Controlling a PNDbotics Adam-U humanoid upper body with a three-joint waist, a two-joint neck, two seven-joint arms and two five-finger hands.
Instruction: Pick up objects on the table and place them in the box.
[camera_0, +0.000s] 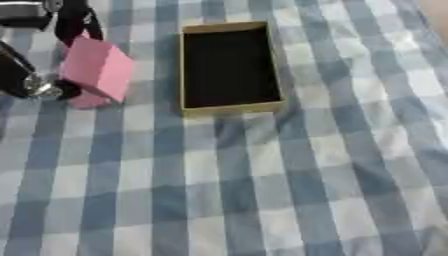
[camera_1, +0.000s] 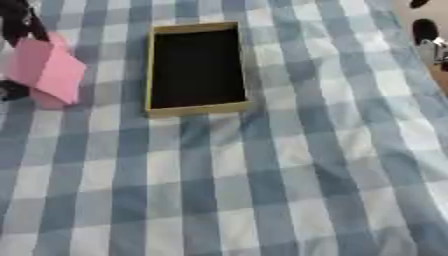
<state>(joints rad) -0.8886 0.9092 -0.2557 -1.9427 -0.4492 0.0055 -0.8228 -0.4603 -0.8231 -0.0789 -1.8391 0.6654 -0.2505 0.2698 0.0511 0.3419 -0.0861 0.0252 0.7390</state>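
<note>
One pink box (camera_0: 94, 70) held between left hand (camera_0: 35, 82) fingers (camera_0: 77, 22).

Left hand (camera_1: 17, 25) holds pink object (camera_1: 44, 70) beside box (camera_1: 194, 112).

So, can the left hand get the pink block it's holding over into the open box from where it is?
Probably yes. The left hand grips the pink rectangular block just left of the open tan cardboard box with its dark inside, and only bare blue-and-white checked tablecloth shows between them.

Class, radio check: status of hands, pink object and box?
Left robot hand grips pink object, beside box. Box empty. Right hand unclear at edge.
</note>
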